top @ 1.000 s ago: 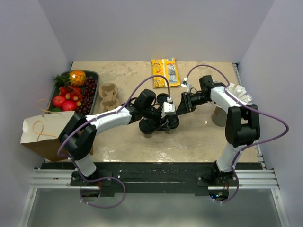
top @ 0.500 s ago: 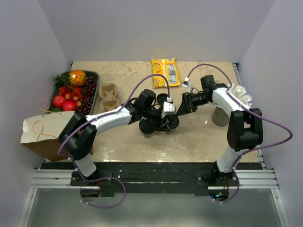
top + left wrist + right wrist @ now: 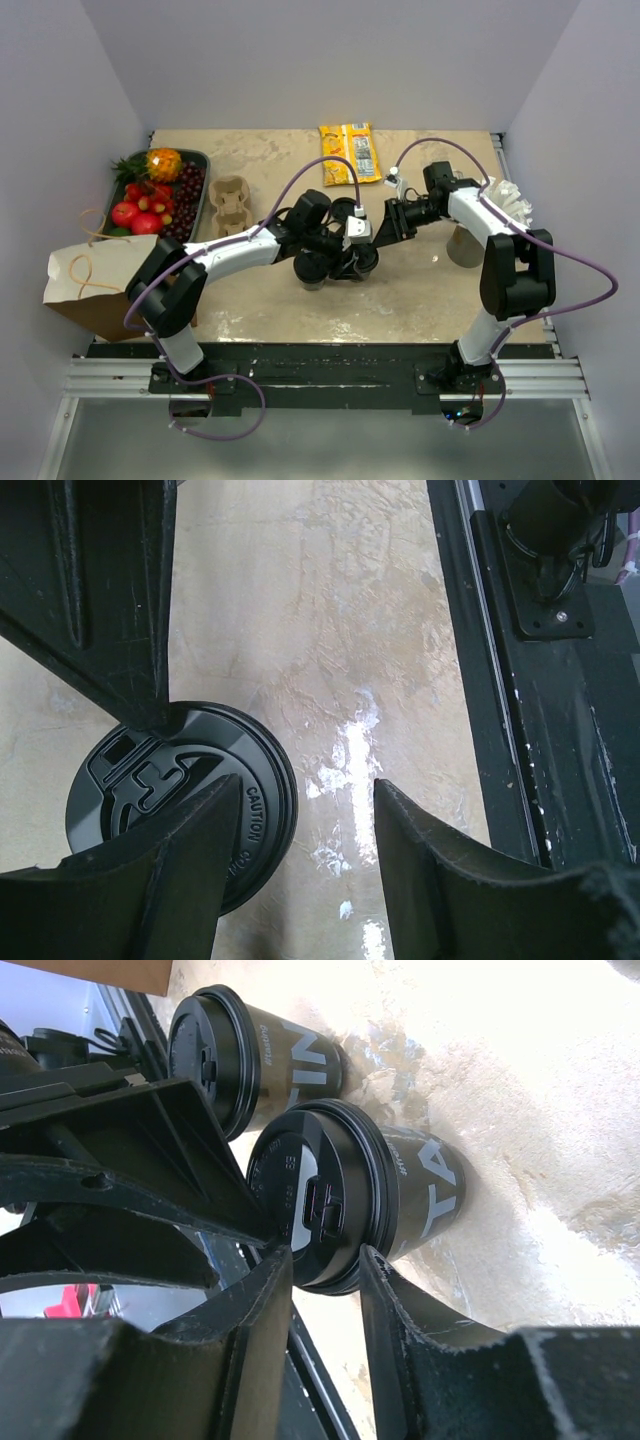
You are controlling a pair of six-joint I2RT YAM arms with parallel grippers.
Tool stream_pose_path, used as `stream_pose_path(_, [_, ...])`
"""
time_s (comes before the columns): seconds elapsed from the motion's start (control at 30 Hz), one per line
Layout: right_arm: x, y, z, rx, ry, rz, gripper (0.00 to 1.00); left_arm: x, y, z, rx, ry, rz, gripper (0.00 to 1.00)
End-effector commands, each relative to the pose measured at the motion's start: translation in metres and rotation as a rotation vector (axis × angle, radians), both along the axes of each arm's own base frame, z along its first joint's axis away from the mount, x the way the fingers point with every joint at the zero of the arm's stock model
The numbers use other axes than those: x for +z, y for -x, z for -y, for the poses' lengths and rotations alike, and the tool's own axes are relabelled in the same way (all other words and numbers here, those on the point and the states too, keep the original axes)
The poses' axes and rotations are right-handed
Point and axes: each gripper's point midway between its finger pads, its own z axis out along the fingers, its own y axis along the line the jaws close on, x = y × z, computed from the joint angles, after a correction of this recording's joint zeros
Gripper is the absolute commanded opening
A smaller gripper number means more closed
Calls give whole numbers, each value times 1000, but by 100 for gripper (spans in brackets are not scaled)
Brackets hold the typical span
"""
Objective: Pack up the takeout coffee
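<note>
Top view: both arms meet at mid-scene over the coffee cups (image 3: 312, 268). The right arm's elbow sits slightly nearer than a second ago; the cups have not moved.

Left wrist: the left gripper (image 3: 308, 785) is spread wide, one finger over a cup's lid (image 3: 170, 780).

Right wrist: the right gripper (image 3: 325, 1260) is narrowly parted at the same cup's lid, pinching nothing.

Robot test cell in a lab: plain pale walls (image 3: 330, 60) boxed in a small stone-patterned table (image 3: 420, 290) on three sides. Left arm (image 3: 230, 255) and right arm (image 3: 500, 230) were bolted to a metal rail (image 3: 320, 378) — purple cables (image 3: 590, 280) hung loose. Props looked staged: fruit tray (image 3: 200, 160), paper bag (image 3: 90, 280), cup carrier (image 3: 231, 203), snack packet (image 3: 350, 150).
</note>
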Motion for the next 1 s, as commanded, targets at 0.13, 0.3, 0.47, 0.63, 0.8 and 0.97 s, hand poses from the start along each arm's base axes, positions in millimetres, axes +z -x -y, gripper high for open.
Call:
stream_pose_path(0.13, [11, 5, -6, 12, -10, 38, 49, 18, 4, 16, -29, 56, 2, 60])
stream_pose_path(0.3, [11, 5, -5, 9, -7, 34, 50, 11, 3, 16, -22, 43, 3, 60])
stream_pose_path(0.47, [5, 3, -3, 0, 21, 34, 50, 12, 1, 17, -17, 43, 7, 60])
stream_pose_path(0.63, [-6, -3, 1, -17, 79, 22, 49, 13, -1, 17, -14, 43, 11, 60])
stream_pose_path(0.8, [-12, -5, 1, -12, 94, 0, 47, 17, -1, 17, -13, 51, 13, 60])
stream_pose_path(0.97, [-12, -5, -1, -9, 87, -13, 47, 63, -17, 15, 32, 143, 28, 60])
